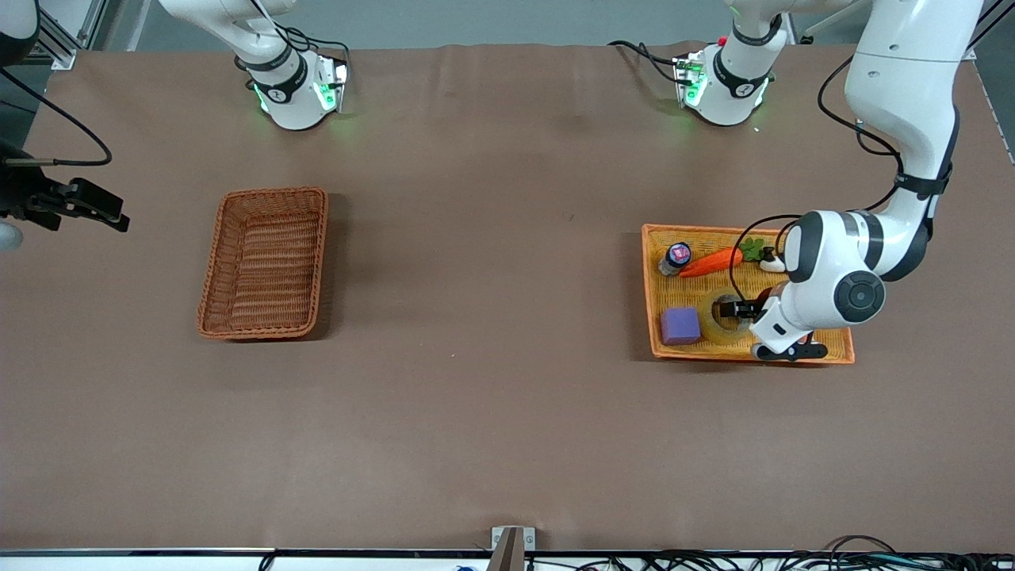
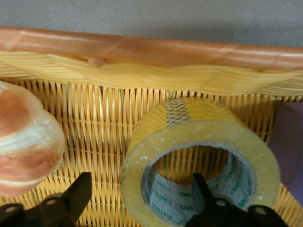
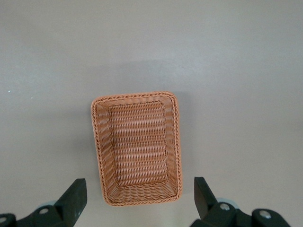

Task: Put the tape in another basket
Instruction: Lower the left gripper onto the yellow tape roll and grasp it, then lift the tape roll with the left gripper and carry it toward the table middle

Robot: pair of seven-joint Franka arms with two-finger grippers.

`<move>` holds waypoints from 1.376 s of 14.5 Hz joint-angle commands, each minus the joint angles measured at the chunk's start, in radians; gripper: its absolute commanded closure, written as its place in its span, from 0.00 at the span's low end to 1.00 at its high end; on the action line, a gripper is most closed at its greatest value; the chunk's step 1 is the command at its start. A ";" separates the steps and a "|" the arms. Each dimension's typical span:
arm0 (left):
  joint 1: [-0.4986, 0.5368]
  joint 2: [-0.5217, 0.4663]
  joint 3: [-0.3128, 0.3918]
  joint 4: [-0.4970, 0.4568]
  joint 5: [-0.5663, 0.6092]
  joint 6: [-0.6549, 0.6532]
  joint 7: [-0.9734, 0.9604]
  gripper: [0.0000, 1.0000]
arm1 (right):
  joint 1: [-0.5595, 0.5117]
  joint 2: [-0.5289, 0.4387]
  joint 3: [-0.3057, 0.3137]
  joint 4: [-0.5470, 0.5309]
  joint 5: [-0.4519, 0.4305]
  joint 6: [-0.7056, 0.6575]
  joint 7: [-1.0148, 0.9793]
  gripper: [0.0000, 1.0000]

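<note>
The tape (image 1: 723, 318), a yellowish ring, lies in the orange woven tray (image 1: 840, 354) beside a purple cube (image 1: 680, 326). My left gripper (image 1: 742, 311) is down at the tape and open. In the left wrist view the left gripper (image 2: 141, 191) straddles the wall of the tape (image 2: 189, 137): one finger (image 2: 204, 188) stands inside the hole, the other finger (image 2: 78, 194) outside. The reddish-brown basket (image 1: 266, 262) stands empty toward the right arm's end. My right gripper (image 1: 107, 212) waits open, high in the air at that end; its wrist view shows the right gripper (image 3: 140, 196) and the basket (image 3: 137, 146).
The tray also holds a carrot (image 1: 712, 261), a small bottle (image 1: 676, 257) and a bread roll (image 2: 23, 142), partly hidden by the left arm in the front view. The tray's raised rim (image 2: 142, 52) stands close to the tape. Brown table (image 1: 492, 317) lies between tray and basket.
</note>
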State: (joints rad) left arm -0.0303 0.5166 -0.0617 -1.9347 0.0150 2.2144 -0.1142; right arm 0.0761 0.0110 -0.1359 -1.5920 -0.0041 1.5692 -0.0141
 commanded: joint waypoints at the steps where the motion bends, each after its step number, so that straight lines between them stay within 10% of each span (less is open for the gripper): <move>1: 0.007 0.003 -0.003 -0.004 0.019 0.013 -0.001 0.37 | -0.036 -0.005 0.010 -0.008 0.018 -0.003 -0.010 0.00; 4: 0.021 0.002 -0.003 -0.003 0.019 0.018 0.008 0.95 | -0.035 -0.005 0.012 -0.008 0.018 -0.012 -0.010 0.00; 5: 0.032 -0.012 -0.004 -0.001 0.019 0.005 0.010 1.00 | -0.035 -0.005 0.013 -0.008 0.018 -0.012 -0.012 0.00; 12: 0.027 -0.182 -0.015 0.078 0.022 -0.231 0.010 1.00 | -0.018 -0.003 0.032 -0.006 0.018 -0.005 -0.012 0.00; 20: -0.139 -0.126 -0.145 0.299 0.023 -0.366 -0.129 1.00 | -0.024 -0.003 0.032 -0.006 0.018 -0.011 -0.012 0.00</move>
State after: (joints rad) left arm -0.0957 0.3409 -0.2058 -1.7027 0.0176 1.8789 -0.1697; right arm 0.0584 0.0114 -0.1073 -1.5924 -0.0034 1.5613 -0.0163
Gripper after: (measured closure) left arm 0.784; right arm 0.000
